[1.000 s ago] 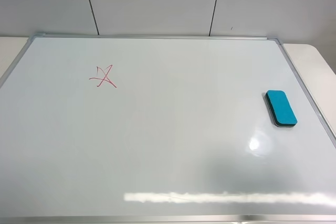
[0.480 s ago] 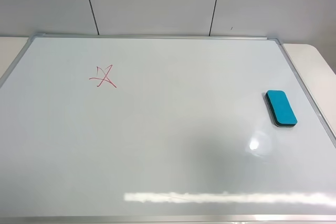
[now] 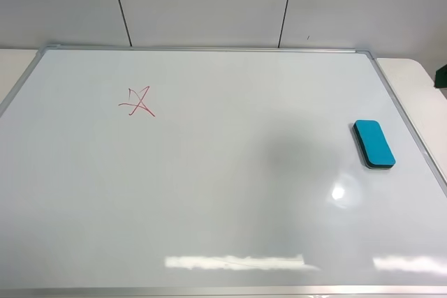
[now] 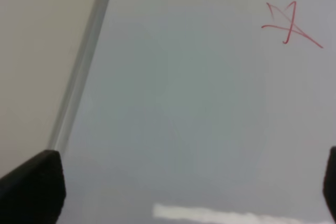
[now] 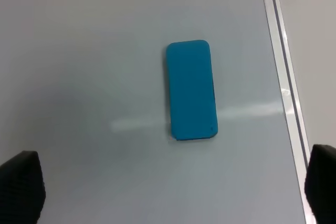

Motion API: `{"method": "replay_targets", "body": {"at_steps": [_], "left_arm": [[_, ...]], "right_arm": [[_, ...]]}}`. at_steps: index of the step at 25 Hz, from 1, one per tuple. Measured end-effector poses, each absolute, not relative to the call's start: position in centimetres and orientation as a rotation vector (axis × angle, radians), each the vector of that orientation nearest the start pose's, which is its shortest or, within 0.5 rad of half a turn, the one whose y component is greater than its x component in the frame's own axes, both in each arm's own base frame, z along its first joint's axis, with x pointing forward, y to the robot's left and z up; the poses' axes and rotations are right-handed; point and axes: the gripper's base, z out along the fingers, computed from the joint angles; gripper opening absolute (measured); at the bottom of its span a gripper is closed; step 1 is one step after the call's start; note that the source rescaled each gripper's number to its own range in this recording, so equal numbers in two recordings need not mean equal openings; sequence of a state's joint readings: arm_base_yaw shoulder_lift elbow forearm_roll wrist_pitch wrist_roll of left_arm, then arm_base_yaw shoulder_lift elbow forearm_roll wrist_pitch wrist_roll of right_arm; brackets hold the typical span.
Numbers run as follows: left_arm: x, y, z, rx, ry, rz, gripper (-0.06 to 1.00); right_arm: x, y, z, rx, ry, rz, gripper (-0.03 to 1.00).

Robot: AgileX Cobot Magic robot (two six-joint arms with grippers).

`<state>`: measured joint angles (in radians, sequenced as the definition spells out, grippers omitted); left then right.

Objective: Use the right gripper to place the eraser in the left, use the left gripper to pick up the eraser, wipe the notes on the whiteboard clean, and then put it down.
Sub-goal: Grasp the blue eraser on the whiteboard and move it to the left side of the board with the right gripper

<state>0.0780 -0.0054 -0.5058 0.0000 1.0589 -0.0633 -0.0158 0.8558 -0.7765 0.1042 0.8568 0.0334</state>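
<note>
Right gripper (image 5: 172, 182) spread wide, empty, over the teal eraser (image 3: 374, 144) lying flat on the whiteboard (image 3: 223, 193) near its right frame. Left gripper (image 4: 181, 187) equally spread, empty, seemingly near the red notes (image 3: 137, 102).

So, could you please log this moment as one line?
eraser: flat on whiteboard, right side | notes: unwiped | left gripper: open, empty | right gripper: open, above eraser
</note>
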Motion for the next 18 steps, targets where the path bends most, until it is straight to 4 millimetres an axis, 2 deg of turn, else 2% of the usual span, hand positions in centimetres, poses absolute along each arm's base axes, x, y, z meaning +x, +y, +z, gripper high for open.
{"method": "replay_targets", "body": {"at_steps": [5,11,13,14,16,18], "left_arm": [[-0.6,0.0,27.9,-0.143,2.026,0.009,1.0],[-0.6,0.0,27.9,-0.143,2.026,0.009,1.0],[-0.6,0.0,27.9,-0.143,2.026,0.009,1.0],[-0.6,0.0,27.9,-0.143,2.026,0.009,1.0],[-0.6,0.0,27.9,-0.143,2.026,0.009,1.0],[-0.6,0.0,27.9,-0.143,2.026,0.009,1.0]], "right_arm": [[20.1,0.3,28.2,0.158,2.551,0.13,1.0],[23.6,0.2,24.4,0.176,2.657,0.119,1.0],[24.4,0.1,23.3,0.196,2.673,0.119,0.97],[24.8,0.1,22.9,0.223,2.67,0.123,0.91],[25.5,0.1,21.9,0.302,2.676,0.137,0.71],[25.9,0.1,21.1,0.364,2.688,0.145,0.35]]}}
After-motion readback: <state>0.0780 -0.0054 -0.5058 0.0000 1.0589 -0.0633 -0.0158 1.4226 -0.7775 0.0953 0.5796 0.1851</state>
